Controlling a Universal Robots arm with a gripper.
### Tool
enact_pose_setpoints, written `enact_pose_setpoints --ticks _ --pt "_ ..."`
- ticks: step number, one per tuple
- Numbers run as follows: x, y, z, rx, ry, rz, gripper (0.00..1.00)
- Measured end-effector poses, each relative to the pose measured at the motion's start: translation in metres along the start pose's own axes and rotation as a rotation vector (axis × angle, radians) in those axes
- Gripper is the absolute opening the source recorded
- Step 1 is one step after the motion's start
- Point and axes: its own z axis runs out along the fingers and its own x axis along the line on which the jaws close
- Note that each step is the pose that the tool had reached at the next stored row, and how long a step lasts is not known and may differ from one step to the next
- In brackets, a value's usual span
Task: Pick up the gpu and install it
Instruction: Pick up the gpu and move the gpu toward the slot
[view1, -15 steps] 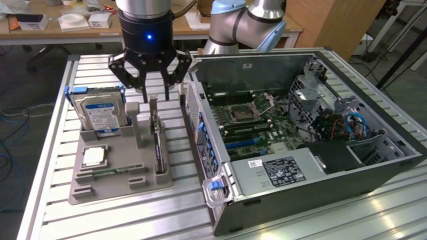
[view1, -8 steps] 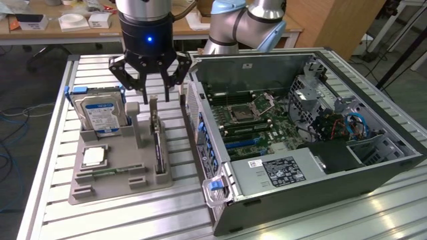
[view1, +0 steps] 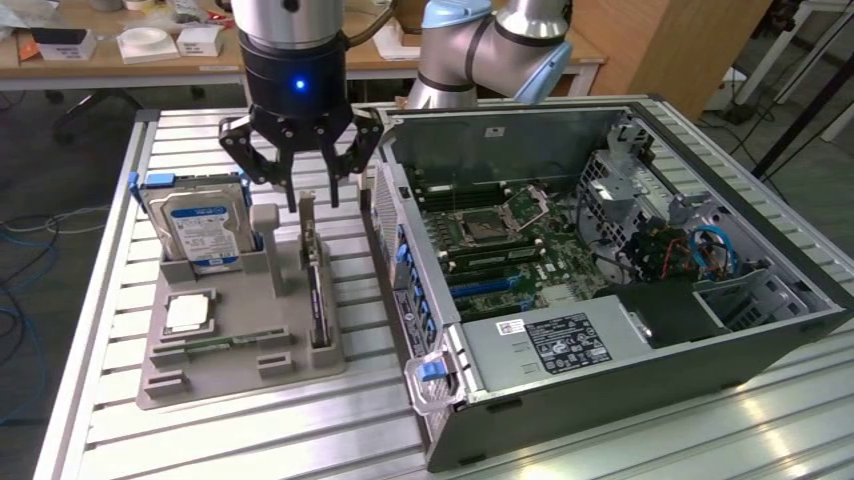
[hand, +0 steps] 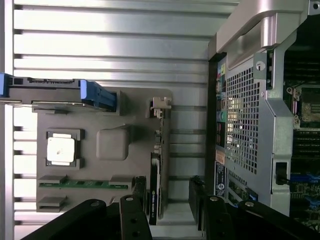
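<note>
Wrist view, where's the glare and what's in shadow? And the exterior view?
Wrist view: glare washes the table slats and the processor chip nearly white; the open end effector reads as a dark silhouette. Exterior view: softer, even light, a bright sheen on the slats at the exterior view's right, and the computer case darker inside.

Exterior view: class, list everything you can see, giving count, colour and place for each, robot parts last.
gpu: one, black, silvery bracket, on edge in the holder tray.
hard drive: one, silver, blue-white label, upright in the tray.
processor chip: one, silver, flat in the tray.
memory stick: one, green, on edge in the tray.
holder tray: one, grey, on the table.
computer case: one, dark grey, open, exterior view's right.
table: one, silvery, slatted, under everything.
robot arm: one, silver-blue, behind the case.
gripper: one, black, open, over the gpu.
</note>
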Motion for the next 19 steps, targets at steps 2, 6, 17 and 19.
enact_pose_setpoints --ticks 2,6,17,19 --pt "0.0001 -0.0001 0.0012 0.0 0.0 0.0 0.47" --pt "0.0001 -0.0001 0.0027 0.0001 0.0001 0.0 0.47" --pt "0.0001 -0.0002 0.004 0.0 0.0001 0.0 0.47" --pt "0.0001 -0.0002 0.004 0.0 0.0 0.0 0.47"
